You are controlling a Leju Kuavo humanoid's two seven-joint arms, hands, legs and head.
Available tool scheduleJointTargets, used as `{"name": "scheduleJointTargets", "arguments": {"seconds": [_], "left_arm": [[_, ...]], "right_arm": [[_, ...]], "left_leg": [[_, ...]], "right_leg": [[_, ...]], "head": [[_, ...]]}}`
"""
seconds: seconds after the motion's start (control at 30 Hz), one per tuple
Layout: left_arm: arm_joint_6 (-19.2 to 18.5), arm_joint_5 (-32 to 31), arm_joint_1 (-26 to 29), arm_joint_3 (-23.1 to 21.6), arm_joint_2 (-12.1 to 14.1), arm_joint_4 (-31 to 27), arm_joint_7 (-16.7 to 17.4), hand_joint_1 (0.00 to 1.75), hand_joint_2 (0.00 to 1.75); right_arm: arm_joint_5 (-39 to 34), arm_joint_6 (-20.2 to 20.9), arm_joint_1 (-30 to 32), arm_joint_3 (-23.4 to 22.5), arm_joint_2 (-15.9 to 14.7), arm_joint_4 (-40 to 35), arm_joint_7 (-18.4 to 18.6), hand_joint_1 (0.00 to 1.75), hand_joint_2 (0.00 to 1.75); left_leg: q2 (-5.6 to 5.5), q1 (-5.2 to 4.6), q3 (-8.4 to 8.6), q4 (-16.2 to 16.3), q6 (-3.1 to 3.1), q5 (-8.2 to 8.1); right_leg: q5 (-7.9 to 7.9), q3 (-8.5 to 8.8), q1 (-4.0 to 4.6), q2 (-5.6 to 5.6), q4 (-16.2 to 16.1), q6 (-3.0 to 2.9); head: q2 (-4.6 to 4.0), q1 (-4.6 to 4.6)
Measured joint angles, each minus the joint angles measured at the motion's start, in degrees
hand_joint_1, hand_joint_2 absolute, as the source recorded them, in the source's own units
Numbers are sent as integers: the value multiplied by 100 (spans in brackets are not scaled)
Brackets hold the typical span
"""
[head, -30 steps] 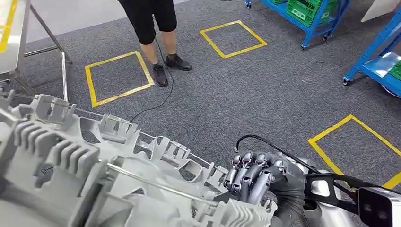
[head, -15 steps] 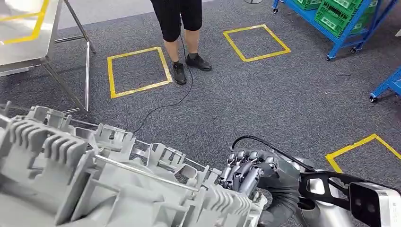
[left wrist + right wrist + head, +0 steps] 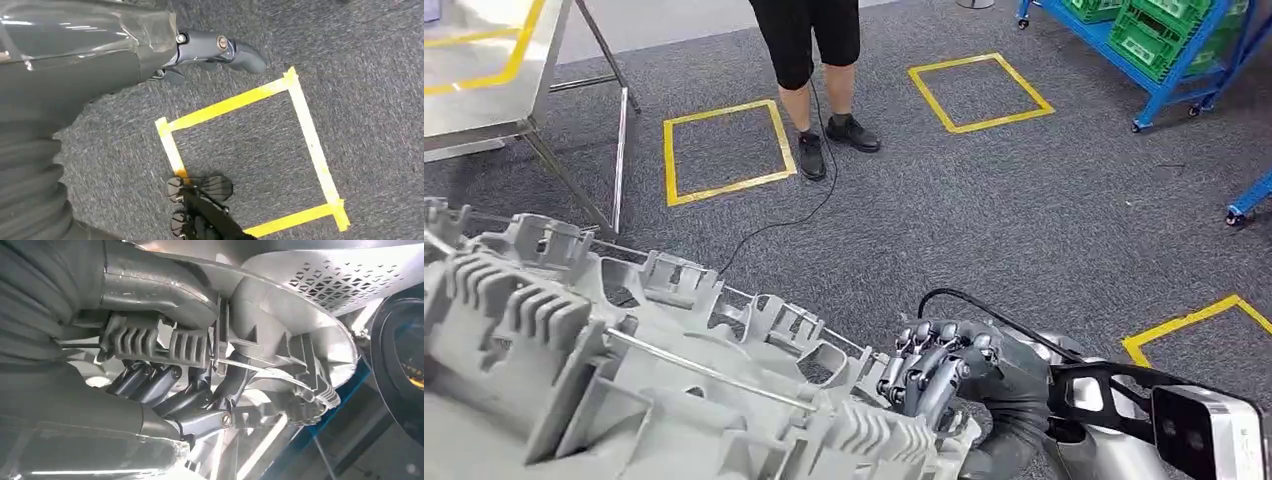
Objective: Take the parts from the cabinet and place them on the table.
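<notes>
Big grey part (image 3: 624,380) carried low across robot's front, well above carpet (image 3: 1024,230); guessing it's mid-haul toward table (image 3: 474,70), sitting far left. Right hand (image 3: 944,375) curls fingers over part's right end, wrist view confirms fingers (image 3: 160,385) hooked round ribbed edge, so solid grip there. Left hand (image 3: 220,50) is trickier: thumb sticks out over carpet, rest blocked by cover, can't tell what it's doing. Part cut off at frame's bottom and left. Person (image 3: 809,60) stands ahead, cropped above waist.
</notes>
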Motion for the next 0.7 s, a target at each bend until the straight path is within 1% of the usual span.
{"name": "scheduleJointTargets", "arguments": {"seconds": [0.03, 0.07, 0.1, 0.13, 0.17, 0.2, 0.23, 0.27, 0.3, 0.33, 0.37, 0.4, 0.43, 0.47, 0.5, 0.53, 0.57, 0.6, 0.63, 0.67, 0.7], "left_arm": [[11, -2, -10, -2, 9, -4, -11, 0, 175], [17, -20, -32, -4, 7, -4, -17, 0, 175], [26, -24, -35, -4, 9, -5, -31, 0, 175], [31, -39, -30, 2, 13, -7, -33, 0, 175], [39, -52, -25, 11, 24, -7, -35, 0, 175], [44, -59, -25, 11, 22, -9, -37, 0, 175], [46, -68, -25, 9, 9, -9, -42, 0, 175], [46, -68, -46, 7, 4, -7, -42, 0, 175], [46, -83, -63, 7, 4, -7, -44, 0, 175], [46, -96, -71, 4, 0, -7, -44, 0, 175], [46, -96, -71, 4, 0, -7, -44, 0, 175], [46, -103, -71, 7, 0, -2, -44, 0, 175], [46, -103, -71, 7, -2, 0, -44, 0, 175], [46, -103, -71, 7, -2, 2, -44, 0, 175], [46, -103, -71, 4, -4, 4, -44, 0, 175], [46, -103, -71, 7, -4, 2, -44, 0, 175], [44, -107, -72, 11, -2, 2, -44, 0, 175], [46, -103, -69, 13, 0, 0, -44, 0, 175], [46, -107, -66, 13, 0, 0, -44, 0, 175], [46, -107, -67, 15, -4, 0, -44, 0, 175], [46, -107, -67, 17, -4, 0, -44, 0, 175]], "right_arm": [[-2, -4, -14, 7, 0, 0, -2, 173, 175], [-7, -9, -25, 13, -2, 0, -2, 173, 175], [-24, -17, -27, 15, -2, 2, -6, 173, 175], [-39, -26, -25, 22, -2, 2, -7, 173, 175], [-61, -31, -33, 22, -2, 2, -11, 173, 175], [-88, -33, -40, 22, 0, 0, -11, 173, 175], [-109, -39, -41, 20, -2, 9, -11, 173, 175], [-155, -39, -45, 18, -4, 11, -20, 173, 175], [-182, -39, -37, 11, -13, 15, -20, 173, 175], [-203, -39, -20, 11, -20, 31, -20, 173, 175], [-225, -39, -17, 11, -24, 46, -20, 173, 175], [-238, -39, -16, 11, -28, 59, -20, 173, 175], [-245, -37, -17, 9, -33, 68, -20, 173, 175], [-247, -35, -17, 9, -35, 74, -19, 173, 175], [-249, -33, -19, 9, -37, 79, -17, 173, 175], [-251, -33, -24, 7, -37, 83, -17, 173, 175], [-258, -28, -23, 7, -33, 85, -20, 173, 175], [-262, -26, -23, 0, -35, 87, -22, 173, 175], [-267, -26, -25, -2, -33, 87, -22, 173, 175], [-271, -24, -27, -2, -33, 87, -24, 173, 175], [-273, -24, -34, -2, -33, 87, -24, 173, 175]], "left_leg": [[295, -95, 182, -362, 67, -12], [284, -100, 178, -394, 77, 0], [226, -122, 166, -395, 85, 3], [175, -131, 162, -402, 91, 5], [136, -137, 162, -427, 115, 23], [95, -99, 302, -561, 136, 100], [53, -68, 348, -653, 137, 143], [37, -55, 363, -668, 173, 168], [-2, -47, 361, -669, 173, 167], [-42, -47, 360, -669, 175, 164], [-79, -48, 358, -666, 173, 161], [-111, -45, 360, -665, 168, 158], [-144, -31, 368, -663, 155, 150], [-174, -14, 379, -650, 132, 135], [-205, 7, 387, -626, 101, 114], [-228, 3, 368, -575, 44, 76], [-237, -27, 328, -497, -5, 27], [-241, -18, 324, -497, -18, 27], [-240, -10, 323, -502, -27, 30], [-237, 11, 326, -515, -43, 33], [-245, 24, 305, -496, -76, 4]], "right_leg": [[-4, 14, 6, -42, -13, -2], [-14, 6, 43, -74, -19, 20], [-20, 2, 16, -129, -25, 33], [-23, 16, 6, -178, -36, 50], [-16, 34, 8, -214, -65, 62], [-37, 51, 38, -208, -66, 97], [-100, -8, 9, 1, 65, 97], [-254, -153, -2, 150, 371, 67], [-440, -383, -9, 238, 838, 47], [-600, -635, -28, 267, 1319, 45], [-676, -832, -46, 271, 1667, 76], [-646, -892, -65, 270, 1725, 120], [-511, -809, -87, 270, 1491, 194], [-292, -601, -111, 270, 1020, 279], [-72, -341, -140, 270, 478, 349], [85, -121, -168, 269, -13, 384], [101, -76, -133, 292, -36, 306], [111, -99, -131, 287, -27, 243], [106, -104, -110, 288, -27, 222], [104, -104, -92, 290, -27, 184], [125, -84, -140, 283, -51, 144]], "head": [[0, 8], [-2, 9], [-2, -2], [-2, 0], [0, 2], [0, 4], [-2, 15], [-2, 11], [-2, 31], [-2, 28], [-2, 28], [-2, 28], [-2, 26], [-2, 31], [-2, 28], [-2, 39], [-2, 50], [-2, 35], [-2, 42], [-2, 39], [-2, 44]]}}
